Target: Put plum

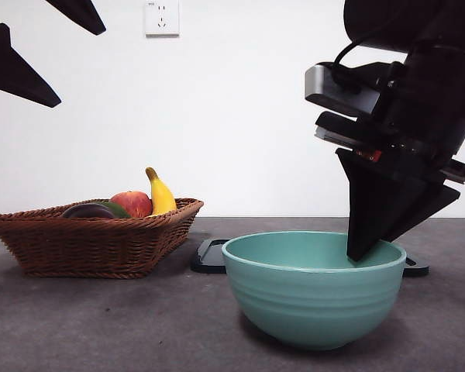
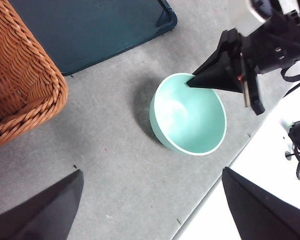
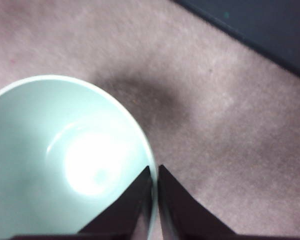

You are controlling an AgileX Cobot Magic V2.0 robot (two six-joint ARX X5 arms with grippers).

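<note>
The right gripper (image 1: 362,252) is standing at the rim of the teal bowl (image 1: 314,298), on the bowl's right side in the front view, and its two jaws are pressing on the rim, one jaw inside and one outside, as the right wrist view is showing. The jaws are almost together there, with only the thin pale wall of the bowl between them. The inside of the bowl is looking bare in both wrist views, but the right wrist view is cutting off a part of it. The plum (image 1: 88,211) is lying in the wicker basket (image 1: 93,244) at the left of the table, well apart from the bowl; only its dark top is showing over the basket's edge. Beside it a green fruit (image 1: 118,208) is peeking out, mostly hidden, then a red apple (image 1: 133,203) and a yellow banana (image 1: 161,195) standing up. A dark flat tray (image 1: 209,256) is lying behind the bowl and is mostly covered by it. The left gripper (image 2: 150,210) is hanging high over the table with jaws wide apart, holding nothing; its tips are showing at the lower left and lower right of the wrist picture.
</note>
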